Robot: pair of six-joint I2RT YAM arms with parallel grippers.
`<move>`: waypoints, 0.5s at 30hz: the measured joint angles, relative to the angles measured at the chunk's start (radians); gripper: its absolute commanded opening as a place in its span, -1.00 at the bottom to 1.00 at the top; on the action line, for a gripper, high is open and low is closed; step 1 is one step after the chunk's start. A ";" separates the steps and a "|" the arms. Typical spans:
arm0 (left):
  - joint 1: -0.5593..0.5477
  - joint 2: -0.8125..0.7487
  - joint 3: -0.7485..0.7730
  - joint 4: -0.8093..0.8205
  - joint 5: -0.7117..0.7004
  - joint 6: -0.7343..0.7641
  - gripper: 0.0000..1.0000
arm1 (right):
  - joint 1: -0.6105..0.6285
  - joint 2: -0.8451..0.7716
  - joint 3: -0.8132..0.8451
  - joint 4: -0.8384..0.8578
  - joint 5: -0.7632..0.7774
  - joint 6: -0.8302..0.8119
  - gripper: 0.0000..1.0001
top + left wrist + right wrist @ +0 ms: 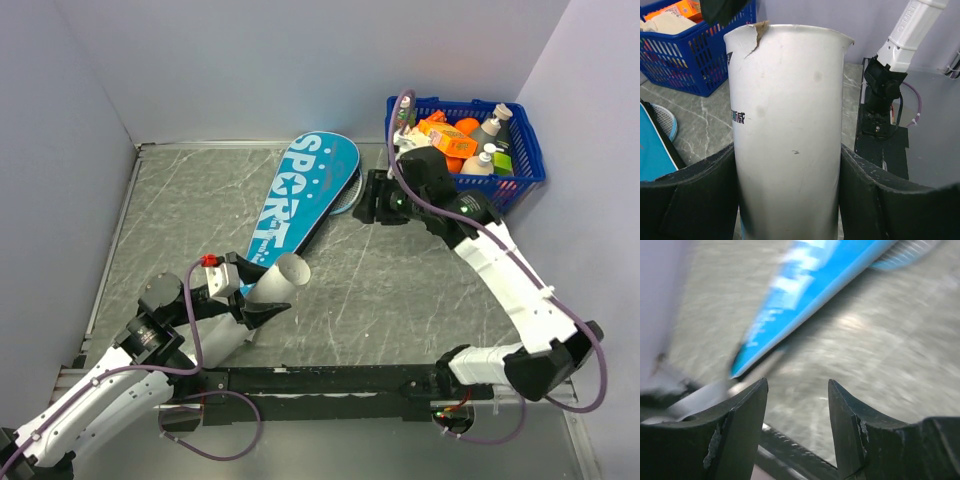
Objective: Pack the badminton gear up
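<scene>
Currently, the left claw (255,297) is pinching the tilted white tube (276,284) toward the table's (400,290) near-left corner, while the right claw (797,390) is hovering spread beside the blue bag (300,195) lying near the far edge.

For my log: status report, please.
Left gripper shut on white tube. Right gripper open, empty, by SPORT bag. Blue basket far right, not blocking.

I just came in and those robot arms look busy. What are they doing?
The left arm's end effector is clamped around a long white tube, its open end pointing up. The right arm's end effector is open and empty, near the wide end of the blue racket-shaped bag lettered SPORT, which lies flat beside a blue plastic mesh basket.
</scene>
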 measured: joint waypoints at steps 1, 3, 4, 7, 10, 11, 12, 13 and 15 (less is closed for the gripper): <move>0.000 0.000 0.000 0.000 0.000 0.000 -0.98 | -0.029 0.005 -0.025 0.003 0.012 0.003 0.22; 0.000 0.000 0.000 -0.001 -0.003 0.000 -0.98 | -0.105 0.021 -0.105 0.023 0.036 0.018 0.25; 0.000 0.000 0.000 -0.001 -0.004 0.000 -0.98 | -0.134 0.032 -0.141 0.031 0.050 0.029 0.26; 0.000 0.001 0.001 -0.003 -0.013 0.001 -0.98 | -0.249 0.080 -0.290 0.070 0.097 0.073 0.30; 0.000 0.004 0.003 -0.006 -0.020 0.001 -0.98 | -0.350 0.112 -0.416 0.084 0.150 0.111 0.33; 0.000 0.006 0.005 -0.008 -0.022 0.001 -0.98 | -0.389 0.114 -0.452 0.089 0.164 0.122 0.35; 0.000 0.008 0.006 -0.010 -0.024 0.002 -0.98 | -0.426 0.115 -0.481 0.088 0.181 0.134 0.36; 0.000 0.010 0.008 -0.012 -0.027 0.002 -0.98 | -0.460 0.114 -0.502 0.091 0.195 0.144 0.37; 0.000 0.009 0.008 -0.013 -0.034 0.002 -0.96 | -0.528 0.109 -0.532 0.103 0.219 0.159 0.39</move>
